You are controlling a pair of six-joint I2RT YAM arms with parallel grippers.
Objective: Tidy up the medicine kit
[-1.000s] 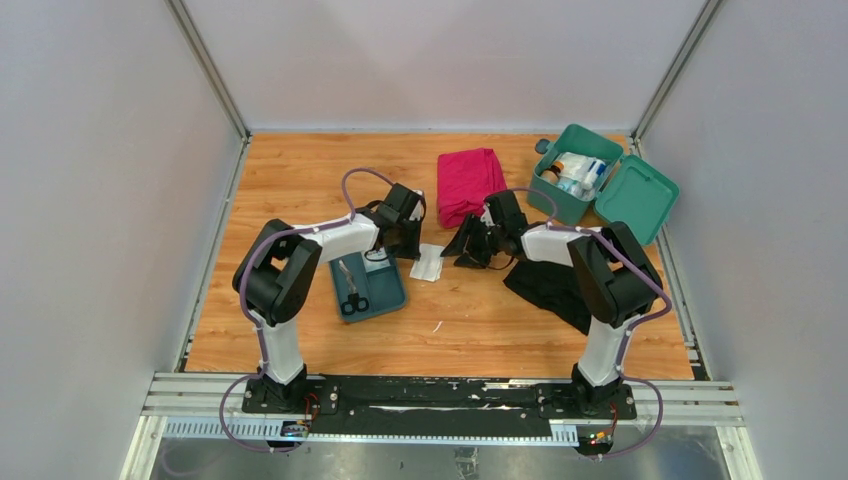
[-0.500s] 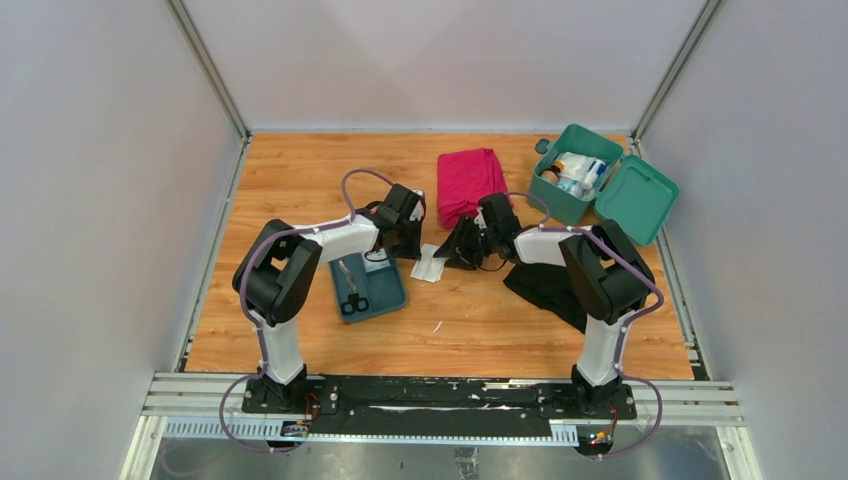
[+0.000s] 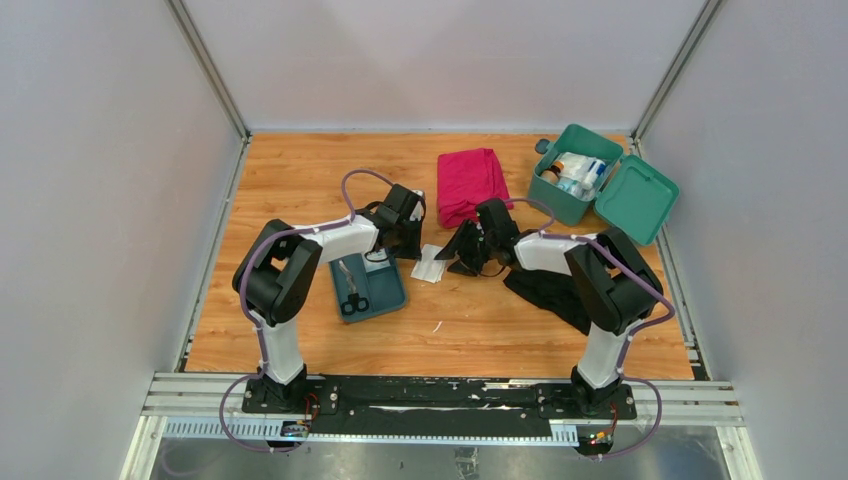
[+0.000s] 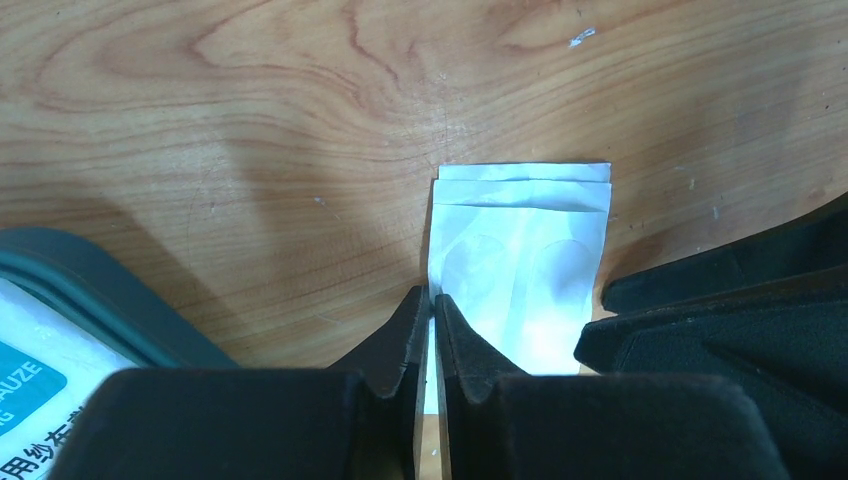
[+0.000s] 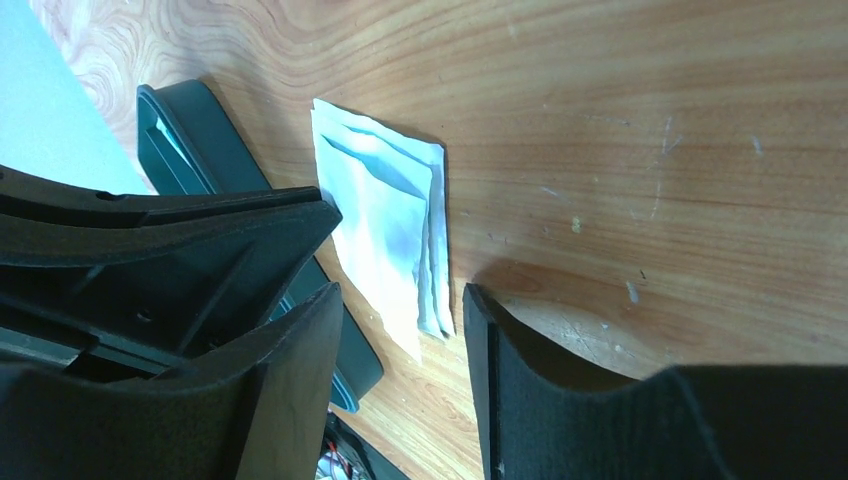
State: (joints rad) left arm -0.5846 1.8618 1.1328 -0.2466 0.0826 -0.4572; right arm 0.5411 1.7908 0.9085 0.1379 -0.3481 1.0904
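The medicine kit (image 3: 568, 183) is a teal-green box at the back right, with its lid (image 3: 636, 199) swung open and bottles and packets inside. A small stack of white packets (image 3: 430, 263) (image 4: 520, 262) (image 5: 385, 228) lies on the wood between my two grippers. My left gripper (image 3: 408, 243) (image 4: 431, 297) is shut, pinching the stack's left edge; a white strip shows between its pads. My right gripper (image 3: 460, 254) (image 5: 402, 292) stands open at the right of the stack, with the stack's edge between its fingers (image 4: 720, 300), not yet gripped.
A shallow dark-teal tray (image 3: 385, 290) (image 4: 90, 275) holds scissors (image 3: 351, 292) and a gauze packet, just left of the white packets. A folded pink cloth (image 3: 468, 183) lies behind the grippers. A black cloth (image 3: 548, 285) lies under the right arm.
The right gripper has barely moved and has turned a little, still at the white packets. The left gripper has closed the last bit on the stack's edge and has stayed in place.
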